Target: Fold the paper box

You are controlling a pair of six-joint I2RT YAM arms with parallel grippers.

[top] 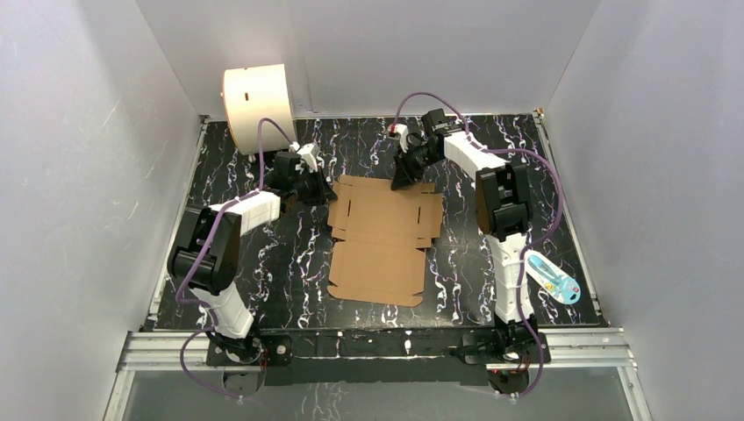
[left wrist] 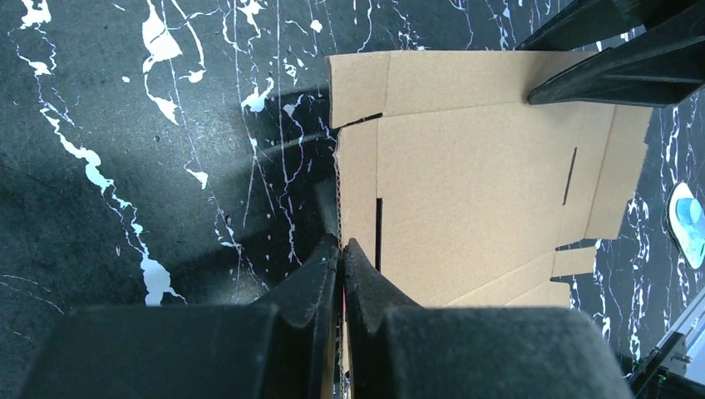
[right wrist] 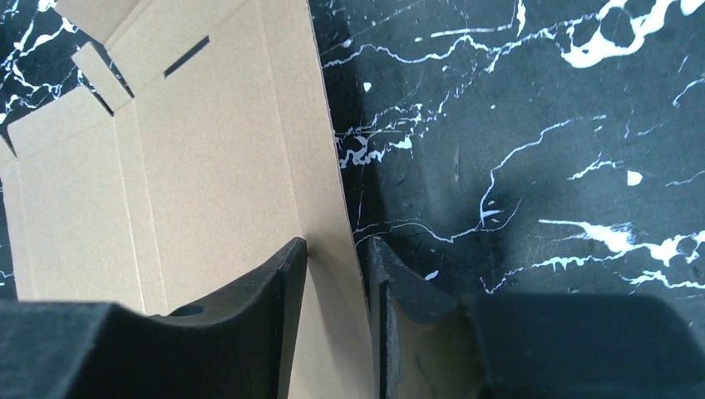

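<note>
the paper box (top: 382, 237) lies opened out on the desk (top: 289, 272), between my two arms and a little toward the near side; from above, its panels, flaps and slots all show face up, and i can make out no wall standing there; so i judge the folding barely begun.

my left claw (left wrist: 342, 253) is pressed together on the thin left edge of the cardboard, which runs straight in between its fingers; whether that flap is lifted off the desk i cannot tell. my right claw (right wrist: 337, 249) straddles the far edge with its fingers apart; one finger rests against the cardboard's face and the other hangs over the bare desk, with a gap showing, so it grips nothing yet.

as i judge it, nearly everything is left to do: creasing the side flaps upright, bringing up the long walls, pushing the tabs into their slots and closing the lid; none of that shows as done.

as for writing, i can read none; the cardboard is plain brown with no print, label or mark beyond its cut slots; the cream round drum (top: 259, 101) at the far left corner shows only a small dark slit; the blue and white thing (top: 553, 279) by my right arm is too small to read.
</note>
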